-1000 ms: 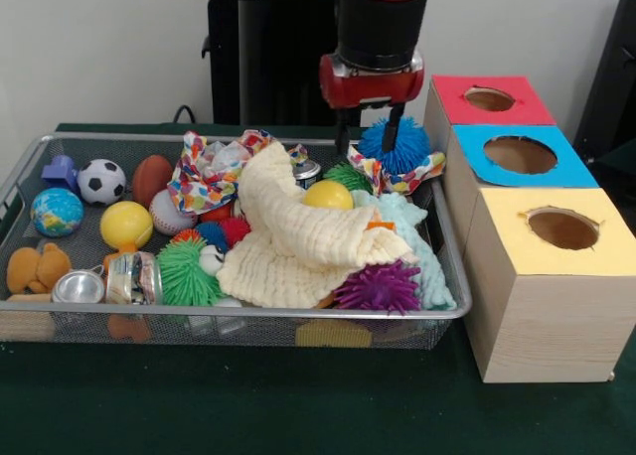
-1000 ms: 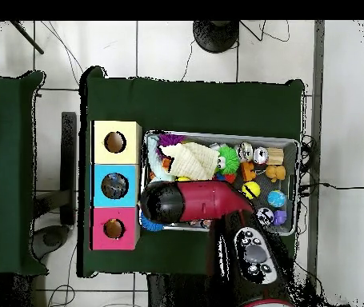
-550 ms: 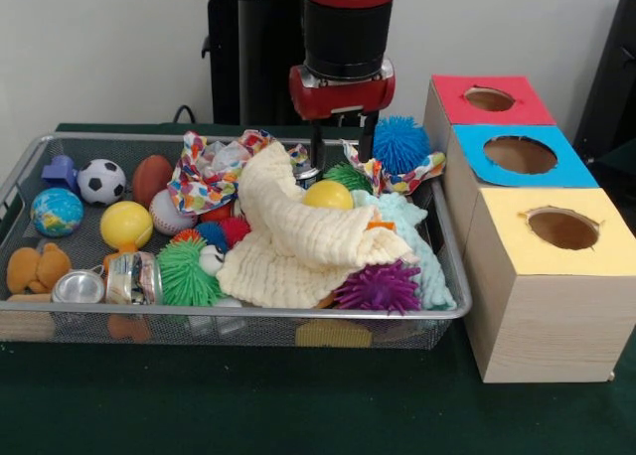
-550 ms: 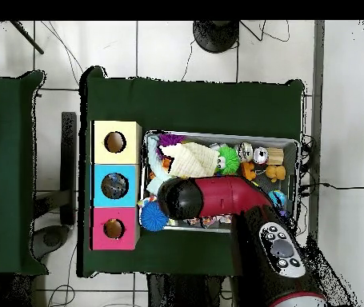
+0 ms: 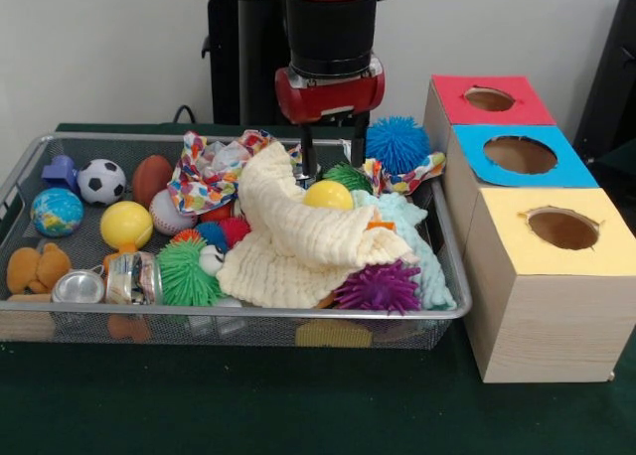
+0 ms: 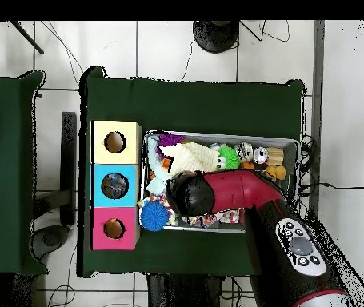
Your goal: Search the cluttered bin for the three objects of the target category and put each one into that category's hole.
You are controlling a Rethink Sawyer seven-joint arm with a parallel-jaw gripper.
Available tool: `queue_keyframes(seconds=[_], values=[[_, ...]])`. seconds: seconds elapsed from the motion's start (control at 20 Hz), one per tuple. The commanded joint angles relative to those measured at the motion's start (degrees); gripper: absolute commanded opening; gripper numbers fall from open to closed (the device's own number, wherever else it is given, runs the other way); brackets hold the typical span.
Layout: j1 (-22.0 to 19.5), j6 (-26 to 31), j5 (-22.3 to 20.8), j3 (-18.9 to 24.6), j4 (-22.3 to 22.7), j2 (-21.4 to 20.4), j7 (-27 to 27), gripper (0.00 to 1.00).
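My gripper (image 5: 333,160) hangs open over the back middle of the wire bin (image 5: 248,316), its fingers (image 5: 308,162) straddling a green spiky ball (image 5: 348,177) just behind a yellow ball (image 5: 328,194). Nothing is held. A blue spiky ball (image 5: 396,142) rests at the bin's back right corner, to the right of the gripper; from overhead this blue spiky ball (image 6: 153,216) lies beside the red box. A purple spiky ball (image 5: 378,286) and a large green spiky ball (image 5: 184,273) sit near the front. In the overhead view the arm (image 6: 225,192) hides the gripper.
Red box (image 5: 452,102), blue box (image 5: 576,172) and yellow box (image 5: 507,246), each with a round hole, line the bin's right side. A cream cloth (image 5: 298,236), patterned cloth (image 5: 204,172), soccer ball (image 5: 101,181), globe ball (image 5: 57,212) and tins fill the bin.
The gripper has moved left in the front view, away from the blue spiky ball toward the bin's back middle. The blue ball stayed in the corner.
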Motion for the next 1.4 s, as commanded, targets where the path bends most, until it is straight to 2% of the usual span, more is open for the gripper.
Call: queue_keyframes(seconds=[0.05, 0.2, 0.45, 1.0, 1.4], values=[[-3.7, 6.8, -6.9, 9.2, -3.6, 1.8, -21.7, 1.00], [-5.7, 4.5, -10.5, 10.1, -3.5, 4.7, -22.6, 1.00], [-6.5, 1.5, -15.3, 9.4, -4.7, 8.8, -20.1, 1.00], [-8.0, -0.8, -23.7, 10.3, -5.6, 14.2, -18.5, 1.00], [-7.8, -2.4, -27.6, 9.9, -7.5, 16.1, -17.3, 1.00]])
